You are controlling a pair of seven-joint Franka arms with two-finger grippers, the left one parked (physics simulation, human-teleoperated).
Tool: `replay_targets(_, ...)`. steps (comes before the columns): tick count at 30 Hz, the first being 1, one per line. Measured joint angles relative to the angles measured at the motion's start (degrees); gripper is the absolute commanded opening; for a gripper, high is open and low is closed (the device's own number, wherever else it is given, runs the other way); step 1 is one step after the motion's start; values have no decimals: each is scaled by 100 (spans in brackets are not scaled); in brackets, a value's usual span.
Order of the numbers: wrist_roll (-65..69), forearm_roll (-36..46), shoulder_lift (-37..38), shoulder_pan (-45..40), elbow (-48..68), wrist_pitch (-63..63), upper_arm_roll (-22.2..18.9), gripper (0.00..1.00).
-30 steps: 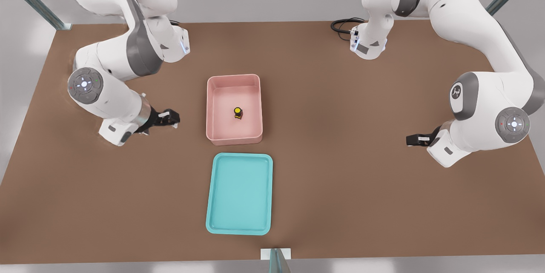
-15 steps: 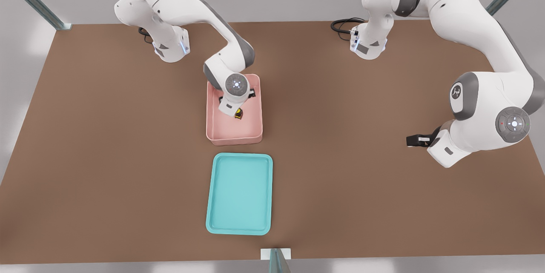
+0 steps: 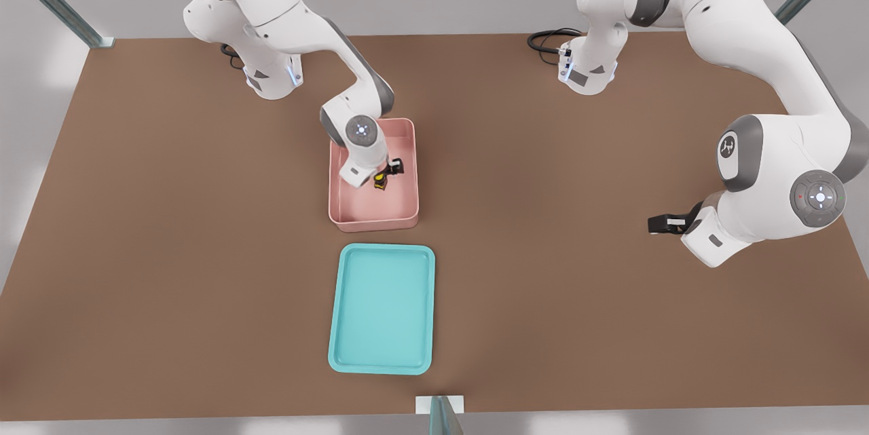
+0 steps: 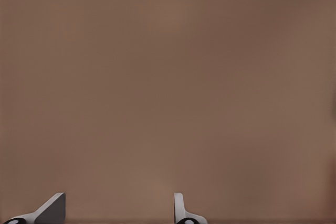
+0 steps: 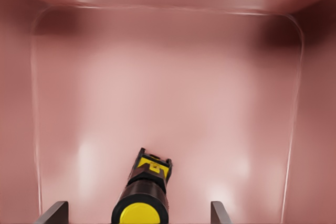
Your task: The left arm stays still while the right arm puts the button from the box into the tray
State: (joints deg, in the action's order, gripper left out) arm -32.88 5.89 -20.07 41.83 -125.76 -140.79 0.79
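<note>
One gripper [image 3: 384, 176] hangs inside the box [image 3: 373, 220] at frame centre, jaws spread wide astride the button [image 5: 140, 205], positioned for pickup.

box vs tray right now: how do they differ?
Colour: the box is pale pink, the tray turquoise.
Depth: the box has upright walls, the tray only a low rim.
Contents: the box holds the button, with the end effector lowered inside, open either side of it; the tray holds nothing.
Both are rounded-corner rectangles on the brown table.
</note>
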Motion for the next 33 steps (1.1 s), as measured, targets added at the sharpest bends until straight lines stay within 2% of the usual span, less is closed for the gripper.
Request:
replay_targets(20, -335, -11, -143, 97, -559, -1349, 17, 100)
replay_targets(21, -341, -11, -150, 97, -563, -1381, 15, 96)
replay_targets(22, -347, -11, -154, 95, -564, -1408, 12, 82)
replay_targets(24, -352, -6, -158, 94, -565, -1452, 7, 63)
replay_targets(28, -367, -9, -158, 90, -557, -1493, -53, 57)
replay_targets(31, -378, -10, -140, 88, -532, -1493, -116, 55)
replay_targets(33, -386, -7, -124, 88, -525, -1487, -132, 48)
